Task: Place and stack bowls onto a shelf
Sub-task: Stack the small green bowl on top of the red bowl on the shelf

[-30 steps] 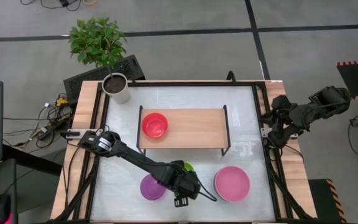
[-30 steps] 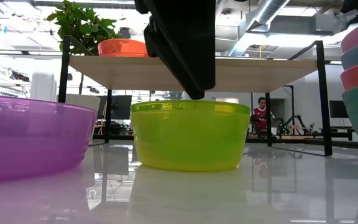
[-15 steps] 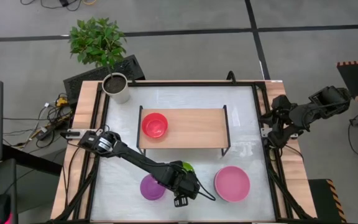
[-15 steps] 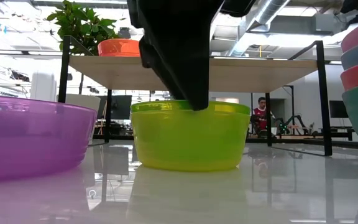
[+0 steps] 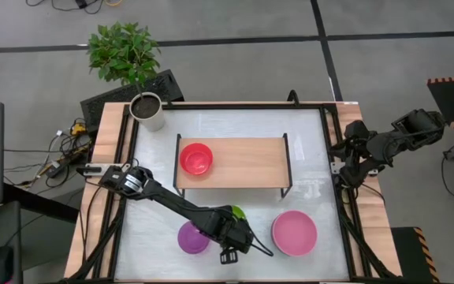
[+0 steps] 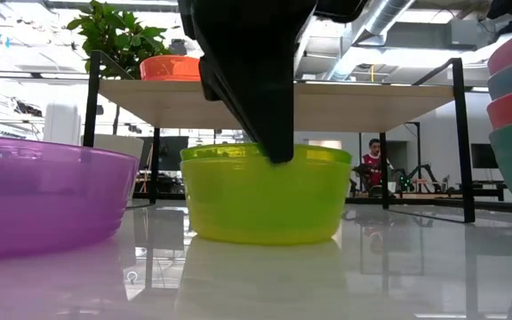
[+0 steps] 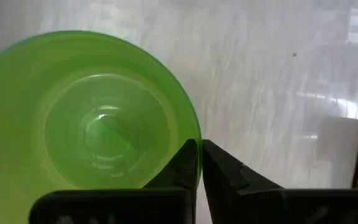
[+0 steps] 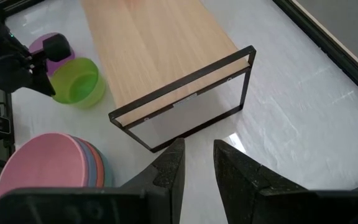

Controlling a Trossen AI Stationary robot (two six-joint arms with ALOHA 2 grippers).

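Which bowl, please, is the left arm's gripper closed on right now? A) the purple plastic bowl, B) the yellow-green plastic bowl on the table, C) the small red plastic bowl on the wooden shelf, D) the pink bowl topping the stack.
B: in the left wrist view the left gripper pinches the rim of the round yellow-green plastic bowl, its dark fingers nearly together, one on each side of the wall.

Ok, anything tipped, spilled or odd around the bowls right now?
Nothing stands out. The left gripper is shut on the green bowl's rim; the bowl sits level on the table. The purple bowl and the bowl stack are upright, and the red bowl rests on the shelf.
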